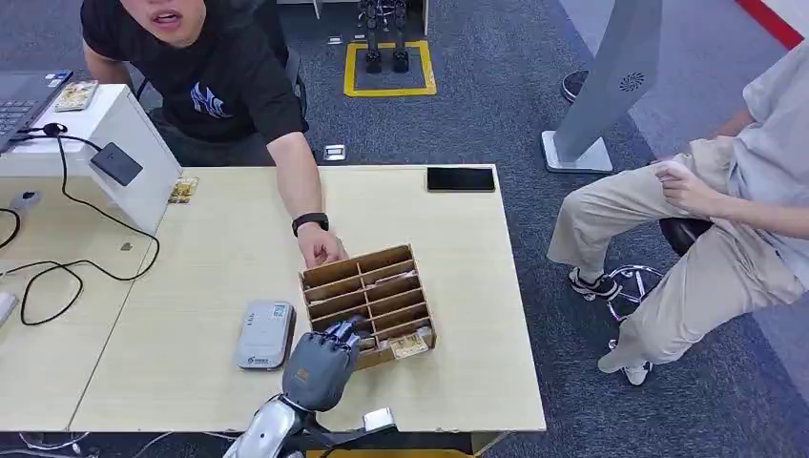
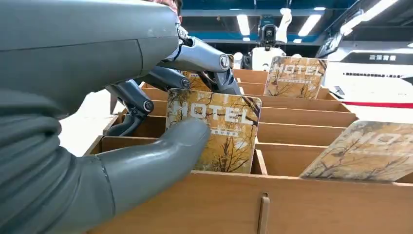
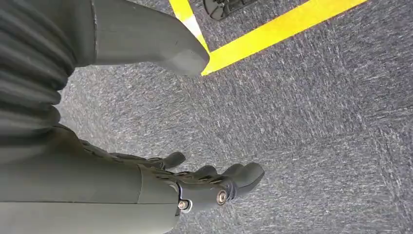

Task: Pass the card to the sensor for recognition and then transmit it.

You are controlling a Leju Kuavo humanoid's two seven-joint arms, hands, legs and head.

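The left robot hand (image 1: pixel 320 365) is positioned at the near edge of the wooden card organizer (image 1: pixel 368 301), which stands on the light wooden surface (image 1: pixel 191 258). In the left wrist view, the thumb presses the front face of a hotel card (image 2: pixel 213 130) printed with "HOTEL" over a tree pattern, while the darker fingers (image 2: pixel 204 58) curl behind its top edge; the card is pinched between them. The card stands upright in a slot of the organizer next to its near wall, at the end of the organizer toward the card reader.

A second hotel card (image 2: pixel 295 77) stands upright in a slot farther back in the organizer. A third card (image 2: pixel 370 152) leans tilted in a near slot, beside the held card.

The grey card reader (image 1: pixel 264 334) lies flat on the surface just beside the organizer, on the side toward the laptop. A person's hand (image 1: pixel 321 246), with a black wristband, touches the far corner of the organizer. A black phone (image 1: pixel 461 178) lies at the far edge of the surface, well apart from the organizer. A second person sits beyond the surface on the opposite side from the card reader.

The right robot hand (image 3: pixel 146 180) hangs above grey carpet near a yellow floor line (image 3: pixel 272 34). Its fingers are loosely extended and apart from the thumb, holding nothing.
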